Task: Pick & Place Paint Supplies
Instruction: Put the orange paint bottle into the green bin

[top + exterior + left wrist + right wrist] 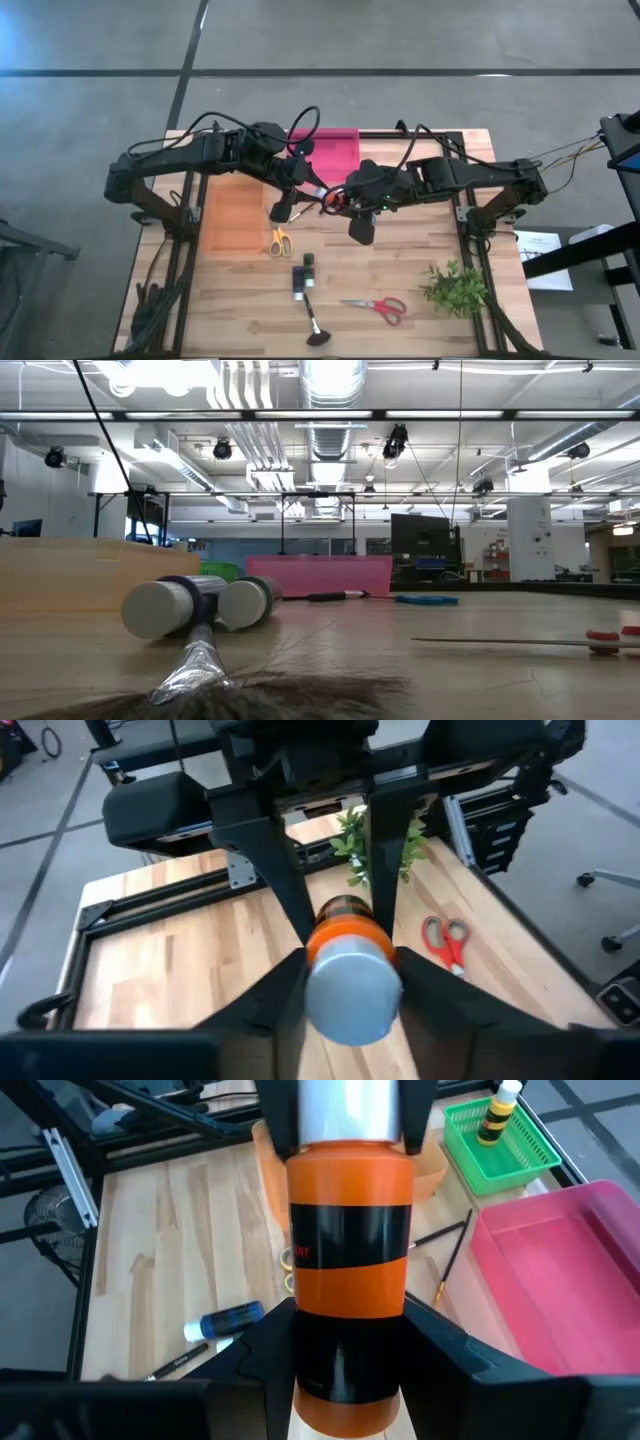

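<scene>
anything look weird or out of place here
Yes: both grippers grip the same orange paint bottle in mid-air above the table. The left gripper pinches its grey cap end, the right gripper its other end. Also, a green plant sprig lies among the paint supplies, near the red-handled scissors.

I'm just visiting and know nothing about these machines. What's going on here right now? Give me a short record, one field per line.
Held item: orange paint bottle, above the table between the two arms
Right gripper: clamped on the bottle's body
Left gripper: fingers on both sides of the bottle's grey cap end
On the table: yellow scissors, red scissors, brush
Containers: pink bin, orange tray
Other: plant sprig
</scene>
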Robot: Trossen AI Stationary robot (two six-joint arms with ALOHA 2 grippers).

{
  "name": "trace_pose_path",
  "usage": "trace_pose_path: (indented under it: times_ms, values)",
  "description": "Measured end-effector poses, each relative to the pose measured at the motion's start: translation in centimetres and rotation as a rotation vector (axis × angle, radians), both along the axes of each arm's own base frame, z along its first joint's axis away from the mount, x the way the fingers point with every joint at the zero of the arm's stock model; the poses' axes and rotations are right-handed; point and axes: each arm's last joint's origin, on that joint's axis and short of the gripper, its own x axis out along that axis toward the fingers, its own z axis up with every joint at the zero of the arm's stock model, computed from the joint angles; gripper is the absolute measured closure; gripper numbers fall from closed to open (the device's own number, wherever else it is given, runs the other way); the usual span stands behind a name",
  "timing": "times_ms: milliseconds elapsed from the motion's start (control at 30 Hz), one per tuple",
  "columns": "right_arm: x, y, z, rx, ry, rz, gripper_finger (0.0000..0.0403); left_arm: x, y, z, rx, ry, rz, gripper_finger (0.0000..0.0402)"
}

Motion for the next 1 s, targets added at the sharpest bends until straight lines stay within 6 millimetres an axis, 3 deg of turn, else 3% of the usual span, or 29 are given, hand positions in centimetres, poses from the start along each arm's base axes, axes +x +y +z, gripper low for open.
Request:
trace_pose_path:
  times_ms: [67, 633, 1000]
  values:
    - [0.00, 0.01, -0.01, 0.002, 0.001, 0.003, 0.0268, 0.00, -0.01, 0.01, -0.001, 0.000, 0.001, 0.0282]
    - [0.10, 0.06, 0.39, 0.030, -0.027, 0.005, 0.0261, -0.16, -0.03, 0.32, -0.049, 0.005, 0.011, 0.0282]
    - [0.10, 0.04, 0.71, 0.051, -0.049, -0.015, 0.0115, -0.43, 0.27, -0.31, -0.048, 0.071, 0.027, 0.0282]
